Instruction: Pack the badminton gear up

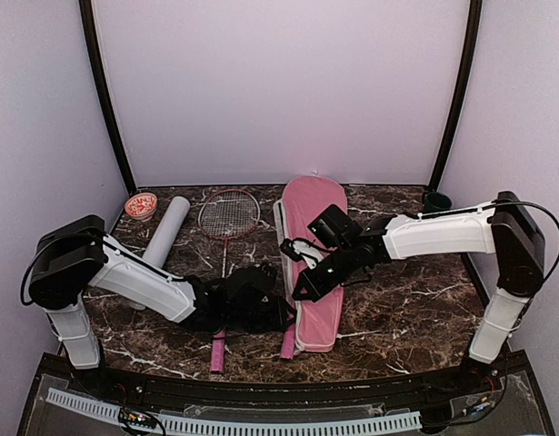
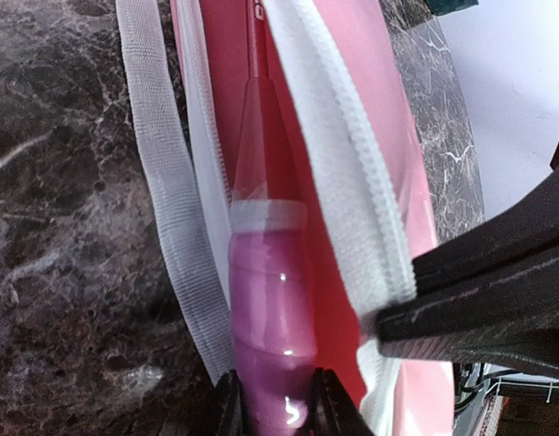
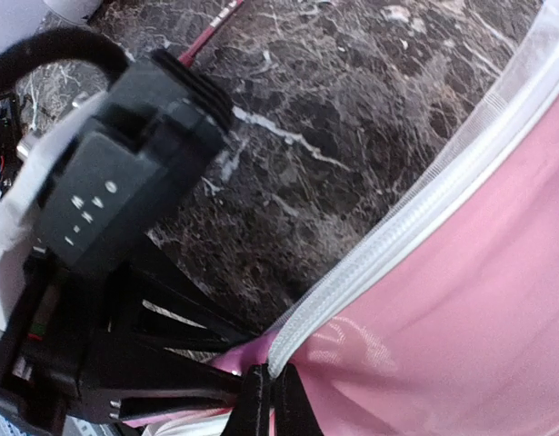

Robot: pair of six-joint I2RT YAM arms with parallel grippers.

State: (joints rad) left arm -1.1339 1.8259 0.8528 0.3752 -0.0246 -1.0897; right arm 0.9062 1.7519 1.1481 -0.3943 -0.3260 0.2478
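1. White tube (image 1: 165, 234) lies far left on the marble table (image 1: 406, 309), looking stiff and light. A racket (image 1: 229, 216) lies just beside it.
2. Left gripper (image 2: 277, 411) pinches the pink handle (image 2: 268, 318) of a second racket (image 2: 257, 136), whose shaft is inside the cover. The glossy wrap looks slippery, so the thick handle is the best hold.
3. Pink cover (image 1: 315, 213) lies at centre, soft and floppy.
4. Right gripper (image 3: 271, 400) pinches the cover's zip edge (image 3: 397, 245), holding the flap open.

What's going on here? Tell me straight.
The left gripper grips one racket by its pink handle; its shaft lies inside the opened pink cover. The right gripper pinches the cover's zipper edge. The second racket and the white tube lie on the table, not yet packed.
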